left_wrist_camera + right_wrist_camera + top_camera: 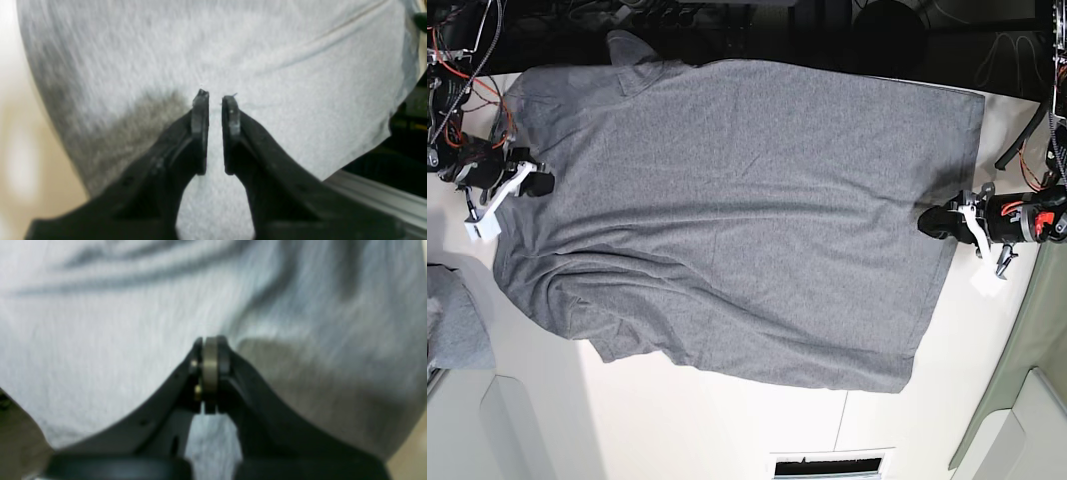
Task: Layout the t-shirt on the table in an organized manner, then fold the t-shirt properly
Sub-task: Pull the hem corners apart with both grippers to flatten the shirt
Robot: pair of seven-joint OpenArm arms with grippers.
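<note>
Left wrist view: left gripper (215, 100), jaws slightly parted and holding nothing, over the grey t-shirt (267, 66). Right wrist view: right gripper (210, 341), jaws closed and empty, above wrinkled fabric. Base view: t-shirt spread flat on the white table (727, 420); cables behind.

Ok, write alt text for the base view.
A grey t-shirt lies spread nearly flat across a white table, seen from above. One black claw sits at each of two opposite edges: the right claw on the picture's left, the left claw on its right.
</note>
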